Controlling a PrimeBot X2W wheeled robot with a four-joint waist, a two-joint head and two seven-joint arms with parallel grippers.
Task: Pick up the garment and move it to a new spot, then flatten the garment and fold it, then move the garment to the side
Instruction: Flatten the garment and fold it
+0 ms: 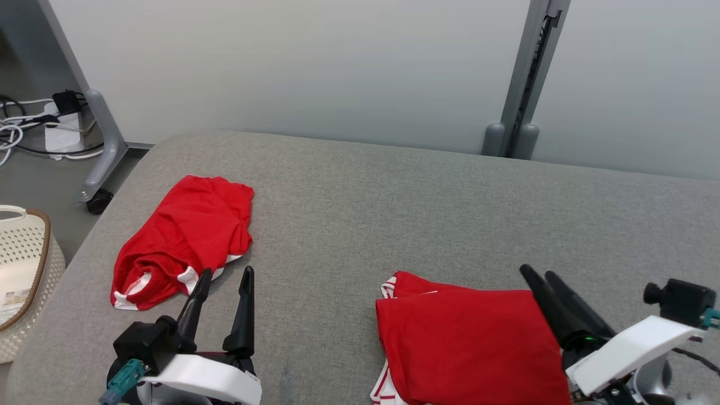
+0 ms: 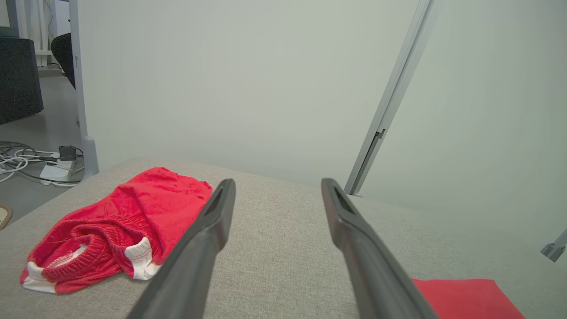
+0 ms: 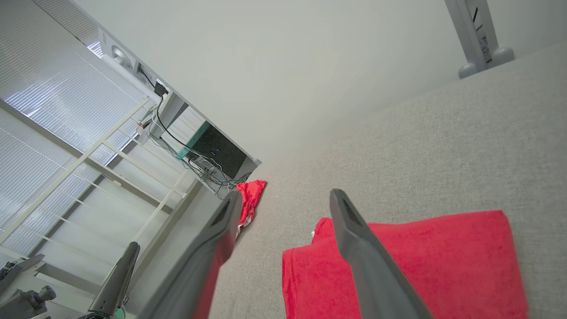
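Observation:
A folded red garment with white trim lies flat at the near right of the grey fabric surface. My right gripper is at its right edge and well above it. In the right wrist view the right gripper stands open with nothing between the fingers, and the folded garment lies below them. A second red garment lies crumpled at the left. My left gripper is open just near of its hem, apart from it. In the left wrist view the left gripper points past the crumpled garment.
A woven cream basket stands off the left edge of the surface. Behind it are a wheeled frame leg and cables on the floor. A grey partition post rises at the far edge. Bare fabric lies between the two garments.

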